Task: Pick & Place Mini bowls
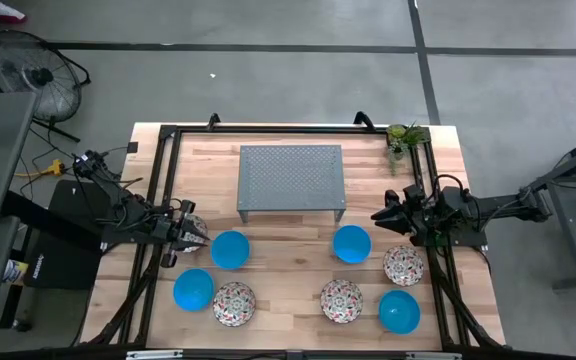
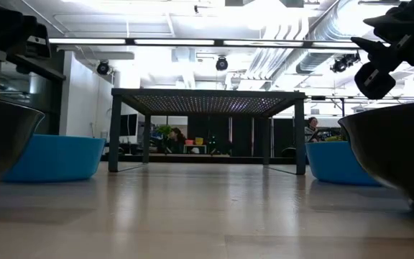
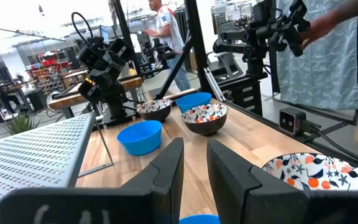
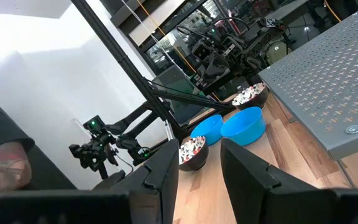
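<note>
Several mini bowls stand on their bases on the wooden table, in front of the grey perforated stand (image 1: 290, 180). On the left are two blue ones (image 1: 230, 249) (image 1: 193, 289) and a patterned one (image 1: 234, 303). On the right are a blue one (image 1: 351, 243) and two patterned ones (image 1: 403, 264) (image 1: 341, 300). My left gripper (image 1: 198, 237) (image 3: 195, 163) hovers level at the left edge, above another patterned bowl (image 1: 192, 224). Its fingers are open with nothing between them. My right gripper (image 1: 380, 213) (image 4: 199, 168) hovers level at the right edge, open and holding nothing.
A black frame (image 1: 168, 130) runs around the table's edges. A small potted plant (image 1: 403, 140) stands at the far right corner. Another blue bowl (image 1: 399, 311) sits near the front right. A person (image 3: 166, 31) walks in the room beyond, and a person's arm (image 4: 5, 158) shows close to the right wrist.
</note>
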